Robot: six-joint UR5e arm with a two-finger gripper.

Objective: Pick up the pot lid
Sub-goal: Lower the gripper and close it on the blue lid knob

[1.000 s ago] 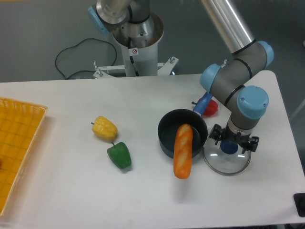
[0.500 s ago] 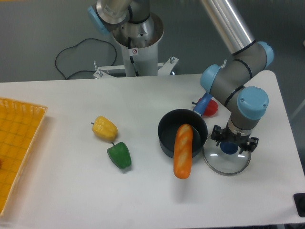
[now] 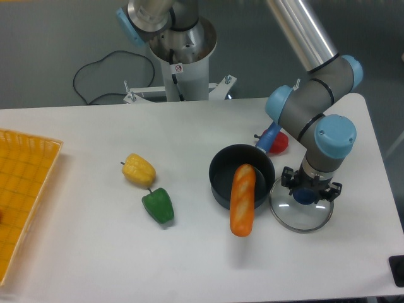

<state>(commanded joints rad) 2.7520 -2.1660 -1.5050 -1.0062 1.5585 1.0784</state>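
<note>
At the right of the table, the gripper point(image 3: 305, 187) points down over the pot lid point(image 3: 302, 218), its fingers at the blue knob point(image 3: 305, 196). The fingers look only partly closed around that knob, though any contact is partly hidden by the gripper. The lid is clear and round with a thin dark rim, and it lies flat at table height. Its left edge is right beside the black pot.
The black pot point(image 3: 221, 178) holds a long orange item point(image 3: 242, 201) leaning over its rim. Behind are a red item point(image 3: 279, 143) and a blue one point(image 3: 268, 136). Yellow point(image 3: 138, 170) and green point(image 3: 158, 206) vegetables lie left, and an orange crate point(image 3: 25, 196) stands far left.
The lid and its knob have shifted very slightly to the right. The fingers have drawn in a little at the knob, while the arm has stayed almost in place.
</note>
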